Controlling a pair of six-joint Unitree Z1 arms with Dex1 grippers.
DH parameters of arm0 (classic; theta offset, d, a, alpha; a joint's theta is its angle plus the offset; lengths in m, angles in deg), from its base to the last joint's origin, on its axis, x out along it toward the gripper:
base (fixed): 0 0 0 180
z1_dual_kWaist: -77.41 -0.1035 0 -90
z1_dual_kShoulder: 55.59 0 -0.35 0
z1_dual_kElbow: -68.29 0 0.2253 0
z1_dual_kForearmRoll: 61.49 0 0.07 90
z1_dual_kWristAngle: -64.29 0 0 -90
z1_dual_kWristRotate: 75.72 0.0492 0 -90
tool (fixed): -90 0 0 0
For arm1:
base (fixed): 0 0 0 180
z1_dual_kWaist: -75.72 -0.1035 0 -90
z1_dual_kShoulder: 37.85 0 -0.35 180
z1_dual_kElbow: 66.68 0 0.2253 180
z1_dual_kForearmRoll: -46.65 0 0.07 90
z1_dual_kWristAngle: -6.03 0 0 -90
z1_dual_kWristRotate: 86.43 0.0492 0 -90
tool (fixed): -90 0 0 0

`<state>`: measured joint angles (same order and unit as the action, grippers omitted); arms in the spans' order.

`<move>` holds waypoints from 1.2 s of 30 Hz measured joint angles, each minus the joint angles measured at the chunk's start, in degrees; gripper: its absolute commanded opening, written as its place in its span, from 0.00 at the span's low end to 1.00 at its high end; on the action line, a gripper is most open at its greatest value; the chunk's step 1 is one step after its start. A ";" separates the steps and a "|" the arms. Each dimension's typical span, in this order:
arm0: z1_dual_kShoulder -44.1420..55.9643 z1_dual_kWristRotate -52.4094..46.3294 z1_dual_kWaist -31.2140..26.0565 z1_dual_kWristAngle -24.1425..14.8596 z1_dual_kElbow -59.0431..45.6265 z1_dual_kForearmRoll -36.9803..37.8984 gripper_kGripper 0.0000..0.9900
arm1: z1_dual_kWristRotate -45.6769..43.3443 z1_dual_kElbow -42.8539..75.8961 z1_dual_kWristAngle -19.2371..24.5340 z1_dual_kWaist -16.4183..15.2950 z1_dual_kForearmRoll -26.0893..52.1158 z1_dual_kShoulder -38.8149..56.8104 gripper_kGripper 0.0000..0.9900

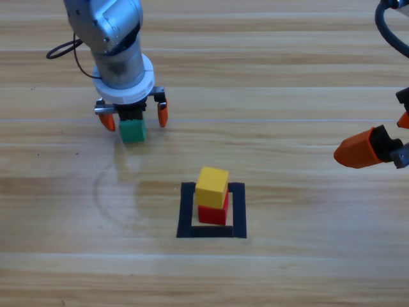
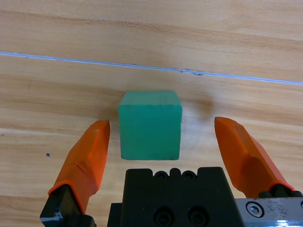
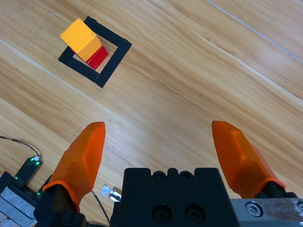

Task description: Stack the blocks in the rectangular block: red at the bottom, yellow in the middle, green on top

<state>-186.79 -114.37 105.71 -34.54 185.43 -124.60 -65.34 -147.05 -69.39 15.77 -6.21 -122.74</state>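
While yellow [image 1: 212, 185] tops red [image 1: 213, 213], left hand [image 1: 133, 119] spread around green [image 1: 133, 131]; right hand [image 3: 158, 151] spread

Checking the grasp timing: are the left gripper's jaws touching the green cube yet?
Apart. The left wrist view shows bare wood on both sides between the open left gripper and the green cube.

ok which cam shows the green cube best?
Left wrist view: the green cube fills the centre, sitting between the open left gripper jaws, gaps visible both sides. High view shows it small, partly under the arm. Right wrist view misses it.
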 measured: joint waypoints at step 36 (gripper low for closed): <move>22.18 13.69 12.88 -2.80 9.56 -12.74 0.02 | 0.00 0.00 -0.29 0.00 0.01 0.00 1.00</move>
<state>-164.60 -100.69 118.59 -37.33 194.98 -137.34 -65.34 -147.05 -69.68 15.77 -6.20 -122.74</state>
